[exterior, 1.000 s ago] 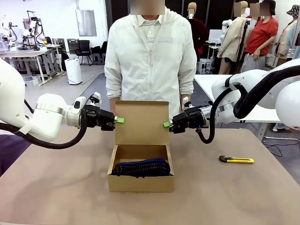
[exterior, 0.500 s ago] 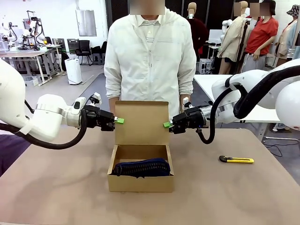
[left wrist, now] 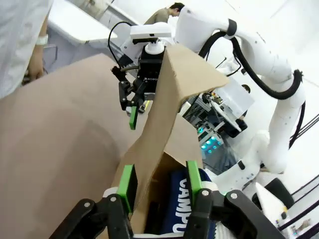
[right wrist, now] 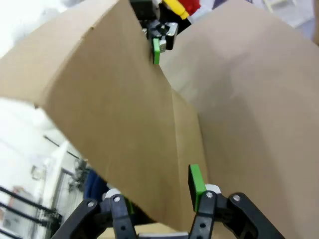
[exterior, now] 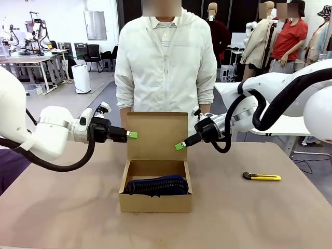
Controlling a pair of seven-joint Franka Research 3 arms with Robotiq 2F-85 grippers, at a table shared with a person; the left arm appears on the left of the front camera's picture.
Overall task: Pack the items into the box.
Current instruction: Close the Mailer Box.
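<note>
Since a second ago the right gripper [exterior: 180, 146] has tipped downward and dropped lower along the right edge of the flap lid [exterior: 157, 135]; the left gripper [exterior: 132, 134] sits where it was at the lid's left edge.

Left gripper: jaws part open, straddling the lid's side edge, one green pad [left wrist: 127, 182] on each face. Left wrist view shows slight gaps to the card, so whether it pinches I cannot tell.

Right gripper: jaws likewise part open astride the opposite edge, the lid panel between the fingers [right wrist: 196, 185] in the right wrist view. Contact not clear.

Lid stands upright, hinged at the back wall of the box [exterior: 155, 203]. Box is mid-table, open at top. Navy blue pouch [exterior: 155, 185] lies inside, filling most of the floor; white lettering on it reads in the left wrist view.

Yellow-and-black utility knife [exterior: 262, 177] lies on the table [exterior: 62, 207], well apart to the box's right.

Person [exterior: 166, 57] in a white jacket stands just behind the box at the far side.
</note>
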